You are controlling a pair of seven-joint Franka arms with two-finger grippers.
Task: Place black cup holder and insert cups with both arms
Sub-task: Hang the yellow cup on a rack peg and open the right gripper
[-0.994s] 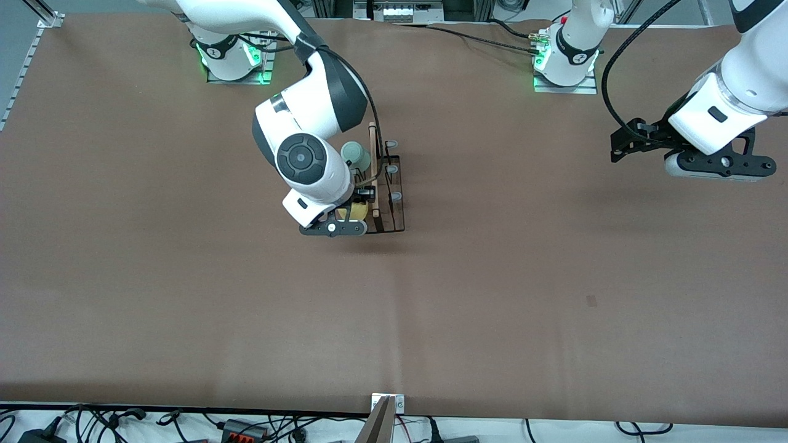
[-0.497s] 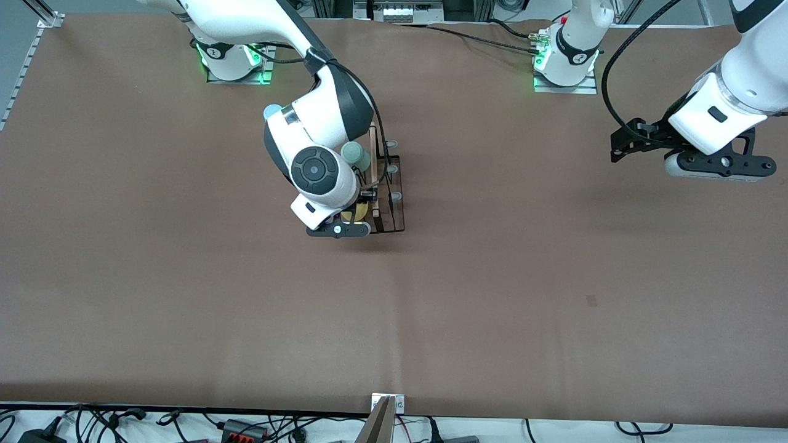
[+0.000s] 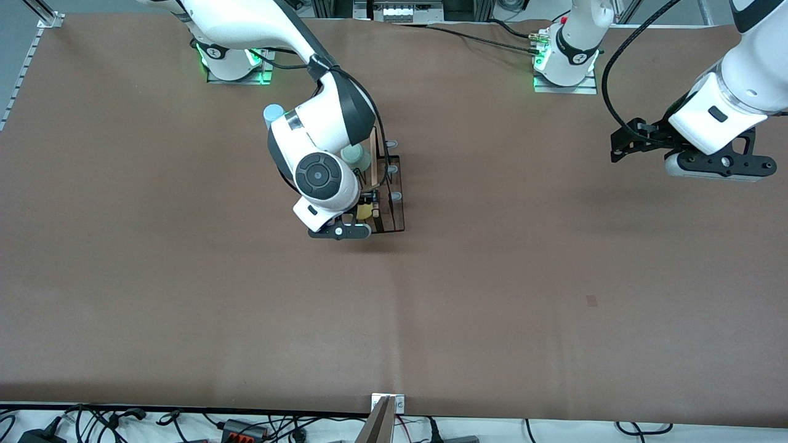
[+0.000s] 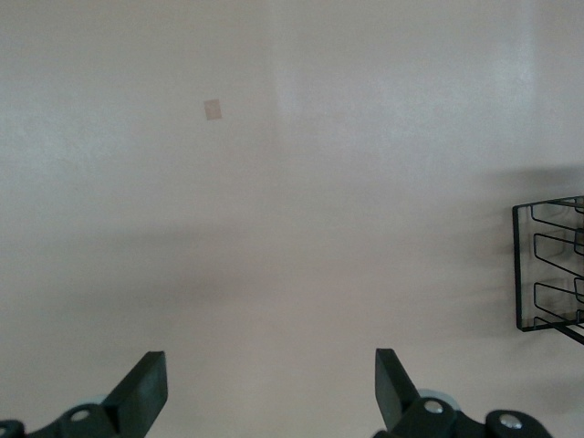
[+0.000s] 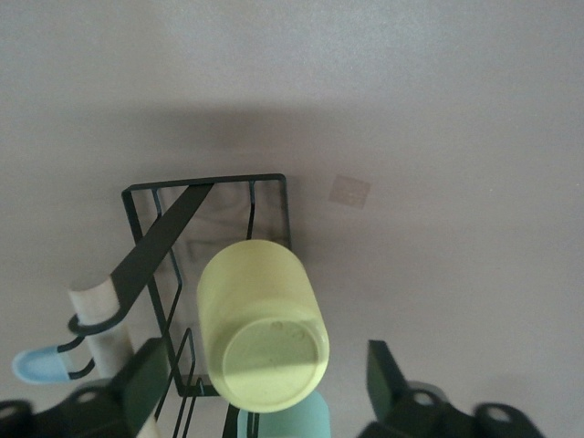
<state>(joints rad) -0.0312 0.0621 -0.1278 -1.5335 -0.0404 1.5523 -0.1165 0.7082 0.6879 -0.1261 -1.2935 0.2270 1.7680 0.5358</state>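
The black cup holder (image 3: 394, 203) stands mid-table, its wooden rod (image 3: 373, 154) along the top. A yellow cup (image 3: 364, 212) and a sage green cup (image 3: 352, 154) sit upside down on its prongs. A light blue cup (image 3: 273, 113) stands on the table beside the right arm's forearm. My right gripper (image 3: 367, 198) is over the holder. In the right wrist view it (image 5: 265, 360) is open, fingers either side of the yellow cup (image 5: 260, 328) and apart from it; the green cup (image 5: 285, 422) shows under it. My left gripper (image 3: 617, 147) waits open and empty (image 4: 269, 374) at the left arm's end.
The brown table (image 3: 492, 295) spreads wide nearer the front camera. A small mark (image 3: 591, 301) lies on it. The holder's end (image 4: 547, 265) shows at the edge of the left wrist view. Cables run along the table's front edge (image 3: 184, 424).
My right arm's wrist has shifted a little toward the holder and the light blue cup has come into sight beside it. The left arm has not moved.
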